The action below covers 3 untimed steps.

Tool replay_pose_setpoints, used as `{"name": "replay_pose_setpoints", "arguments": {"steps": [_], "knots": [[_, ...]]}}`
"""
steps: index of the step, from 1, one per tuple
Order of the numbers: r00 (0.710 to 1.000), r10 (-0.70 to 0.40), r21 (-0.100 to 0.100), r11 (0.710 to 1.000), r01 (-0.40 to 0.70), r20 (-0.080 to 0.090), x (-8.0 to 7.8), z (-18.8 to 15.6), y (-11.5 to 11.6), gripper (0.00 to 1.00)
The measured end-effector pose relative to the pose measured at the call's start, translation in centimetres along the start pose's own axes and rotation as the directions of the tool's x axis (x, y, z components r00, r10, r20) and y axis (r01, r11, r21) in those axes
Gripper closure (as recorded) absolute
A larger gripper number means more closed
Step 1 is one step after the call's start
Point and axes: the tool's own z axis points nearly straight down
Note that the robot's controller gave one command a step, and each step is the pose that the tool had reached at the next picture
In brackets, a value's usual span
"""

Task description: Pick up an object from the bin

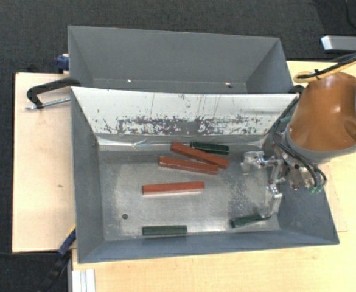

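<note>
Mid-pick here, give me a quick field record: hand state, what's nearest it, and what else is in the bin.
hand: right side of bin, fingers apart, nothing between them
nearest thing: short dark green bar, front right corner, by the lower fingertip; contact cannot be told
red-brown bars: crossed pair near the back wall; lone bar mid-floor
other green bars: back green bar beside the pair; front green bar along the front wall
bin: grey metal
</note>
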Motion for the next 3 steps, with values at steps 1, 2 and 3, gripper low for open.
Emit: {"name": "replay_pose_setpoints", "arguments": {"steps": [1,2,3], "knots": [[0.999,-0.052,0.007,0.999,0.052,0.016,0.2,4.2,0.7,0.0],[0.96,-0.279,0.003,0.96,0.279,0.006,0.9,7.0,-1.4,0.0],[0.909,-0.416,0.005,0.909,0.416,0.006,1.4,7.9,1.6,1.0]]}}
